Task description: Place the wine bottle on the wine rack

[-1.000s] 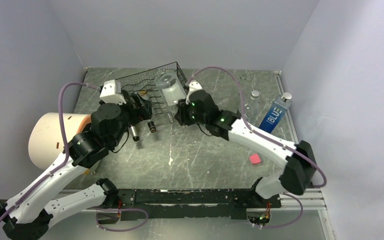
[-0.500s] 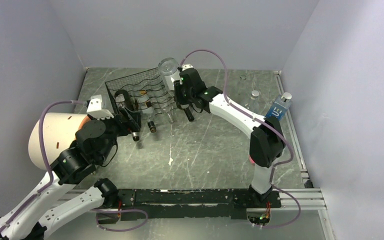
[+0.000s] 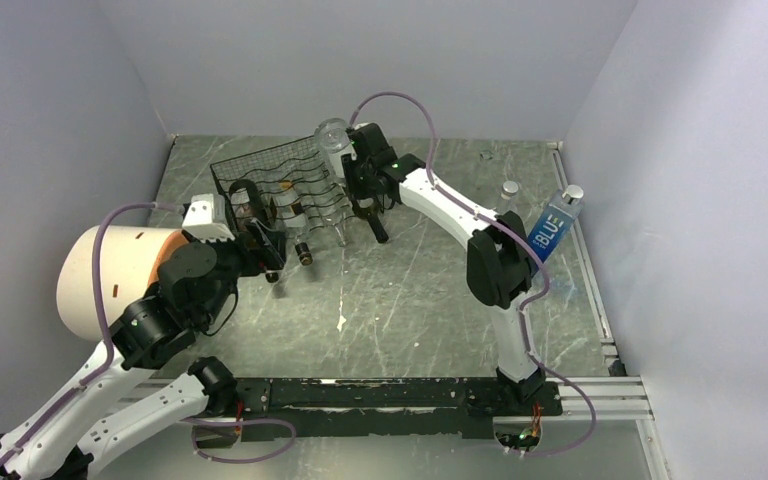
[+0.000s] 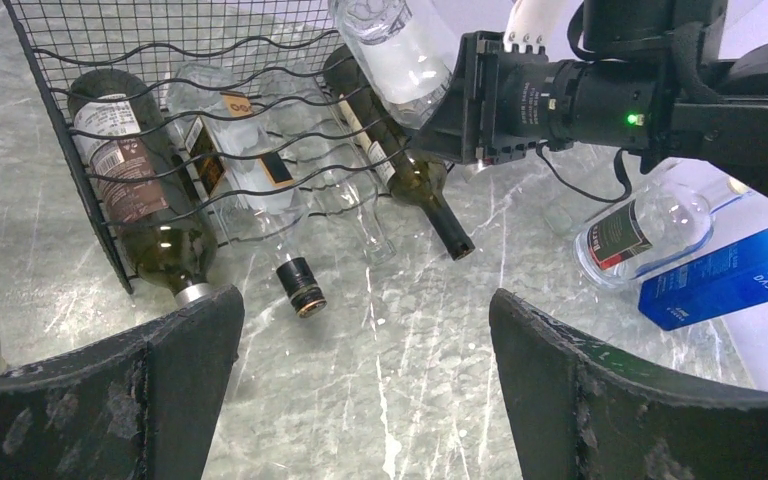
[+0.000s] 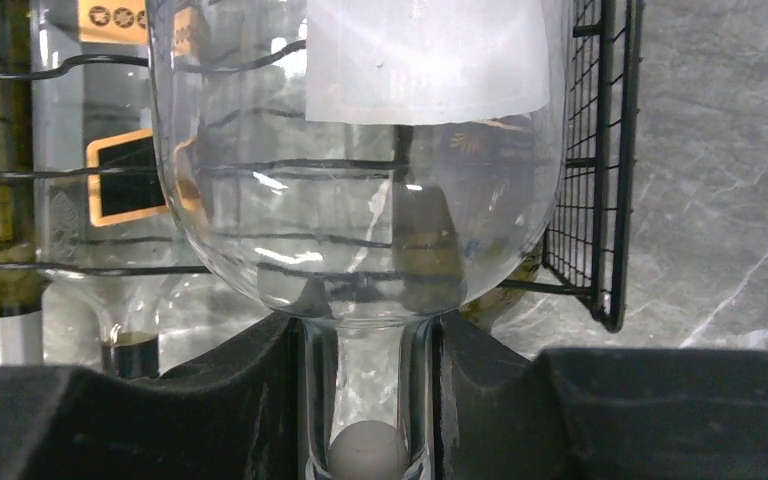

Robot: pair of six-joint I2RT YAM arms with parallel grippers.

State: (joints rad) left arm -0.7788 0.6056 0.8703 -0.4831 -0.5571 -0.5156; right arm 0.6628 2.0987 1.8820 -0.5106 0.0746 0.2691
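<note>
The right arm stretches far across the counter, right claw clamped on a clear bottle by its neck above the rack; left claw stands apart facing racked bottles.

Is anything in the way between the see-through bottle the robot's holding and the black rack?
Nothing sits between the clear bottle and the wine rack; it hangs just over the rack's right end. But four bottles already lie in the lower row, a dark bottle about under it, so only the upper rods look free.
</note>
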